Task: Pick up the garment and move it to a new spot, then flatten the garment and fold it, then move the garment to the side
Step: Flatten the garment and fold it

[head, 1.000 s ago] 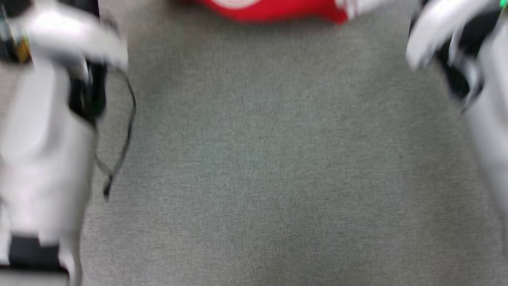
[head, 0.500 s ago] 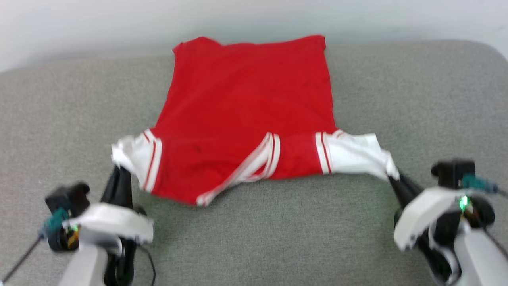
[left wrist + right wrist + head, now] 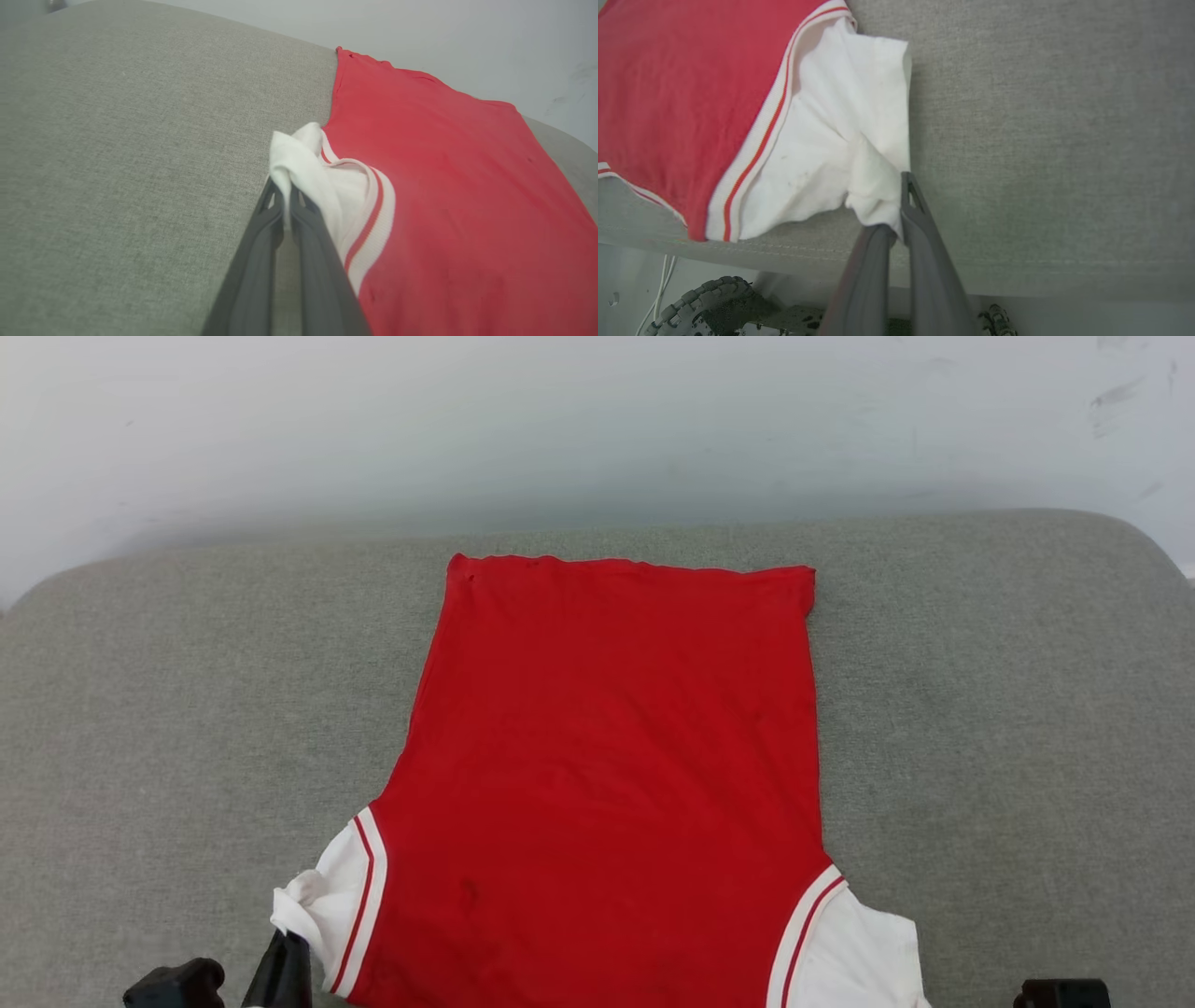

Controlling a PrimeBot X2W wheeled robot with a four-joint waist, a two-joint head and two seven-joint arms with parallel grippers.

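Observation:
The garment point(image 3: 607, 784) lies spread flat on the grey cushioned surface point(image 3: 1008, 728). Its plain red side faces up, the hem is at the far end and the white sleeves are nearest me. In the left wrist view my left gripper point(image 3: 286, 186) is shut on the bunched tip of one white sleeve point(image 3: 303, 158); one of its dark fingers point(image 3: 283, 966) also shows at the bottom of the head view. My right gripper point(image 3: 897, 210) is shut on the corner of the other white sleeve point(image 3: 840, 130), close to the surface's near edge. The lettering is hidden.
A pale wall point(image 3: 597, 420) rises behind the surface's rounded far edge. In the right wrist view the surface's near seam point(image 3: 1041, 268) drops off to my own wheel point(image 3: 714, 298) and white cables point(image 3: 663, 280). Bare grey fabric lies on both sides of the garment.
The head camera has swung up from bare surface to the garment. The garment's near part, folded and slack half a second ago, now lies stretched flat. Both grippers stay shut on the sleeves.

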